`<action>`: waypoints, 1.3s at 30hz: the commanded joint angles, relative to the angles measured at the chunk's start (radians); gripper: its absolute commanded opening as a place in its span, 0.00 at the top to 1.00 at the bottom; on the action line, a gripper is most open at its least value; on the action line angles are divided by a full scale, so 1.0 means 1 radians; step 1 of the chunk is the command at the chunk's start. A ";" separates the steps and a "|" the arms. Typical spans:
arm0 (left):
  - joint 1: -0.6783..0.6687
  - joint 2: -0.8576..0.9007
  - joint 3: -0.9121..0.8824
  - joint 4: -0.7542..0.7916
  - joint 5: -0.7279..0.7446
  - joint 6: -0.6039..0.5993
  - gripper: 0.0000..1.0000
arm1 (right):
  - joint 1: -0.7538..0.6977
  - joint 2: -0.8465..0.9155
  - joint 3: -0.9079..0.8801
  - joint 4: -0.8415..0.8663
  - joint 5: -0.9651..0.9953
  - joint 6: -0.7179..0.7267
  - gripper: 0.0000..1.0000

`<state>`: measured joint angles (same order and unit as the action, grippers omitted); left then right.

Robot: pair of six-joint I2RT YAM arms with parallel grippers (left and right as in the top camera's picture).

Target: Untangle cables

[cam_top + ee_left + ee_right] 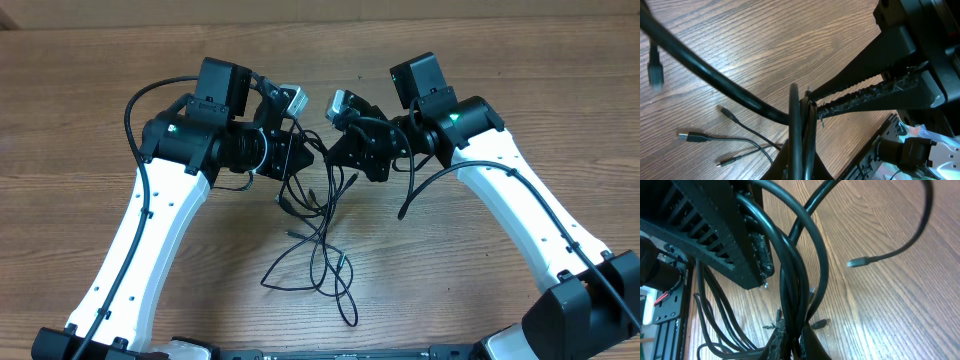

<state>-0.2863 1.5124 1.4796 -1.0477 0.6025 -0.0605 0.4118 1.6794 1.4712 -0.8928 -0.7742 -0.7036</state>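
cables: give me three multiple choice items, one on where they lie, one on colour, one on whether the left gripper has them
1. Where do the loose ends of the cables lie?
A. on the middle of the table
B. in a box
C. at the far left corner

2. What colour are the cables?
A. white
B. black
C. red

3. What is the left gripper doing?
A. standing wide open
B. resting flat on bare wood
C. shut on the cables

Key:
1 A: the overhead view shows the loops trailing down mid-table.
2 B: every strand is black.
3 C: the left wrist view shows the strands pinched between the closed gripper.
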 commanded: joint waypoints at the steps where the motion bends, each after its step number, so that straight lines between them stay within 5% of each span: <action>1: 0.005 0.005 0.014 0.010 -0.017 -0.028 0.96 | 0.003 -0.013 0.001 -0.019 -0.026 -0.011 0.96; 5: 0.005 0.005 0.014 0.008 -0.143 -0.060 0.96 | 0.003 -0.013 0.001 -0.056 -0.007 -0.011 0.96; 12: 0.005 0.005 0.014 -0.040 -0.582 -0.343 0.96 | 0.003 -0.013 0.001 -0.106 0.023 -0.011 0.96; 17: 0.005 0.005 0.014 -0.053 -0.607 -0.352 0.96 | 0.003 -0.013 0.001 -0.105 0.023 -0.011 0.96; 19: 0.005 0.005 0.014 -0.052 -0.577 -0.344 0.96 | 0.003 -0.013 0.001 -0.105 0.023 -0.011 0.96; 23: 0.005 0.005 0.014 -0.049 -0.348 -0.193 0.96 | 0.003 -0.013 0.001 -0.097 0.023 -0.011 0.41; 25: 0.004 0.005 0.014 -0.049 -0.209 -0.131 0.96 | 0.003 -0.013 0.001 -0.072 0.023 -0.011 0.35; 31: 0.004 0.005 0.014 -0.032 0.014 -0.129 0.96 | 0.005 -0.013 0.001 -0.001 0.022 -0.007 0.40; 33: 0.004 0.005 0.014 -0.020 0.035 -0.165 0.96 | 0.005 -0.013 0.001 0.001 0.022 -0.007 0.48; 39: 0.004 0.005 0.014 -0.005 0.078 -0.217 0.96 | 0.005 0.005 0.001 0.002 0.023 -0.007 0.49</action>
<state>-0.2855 1.5131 1.4796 -1.0603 0.5999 -0.2489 0.4133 1.6794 1.4712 -0.8940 -0.7509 -0.7074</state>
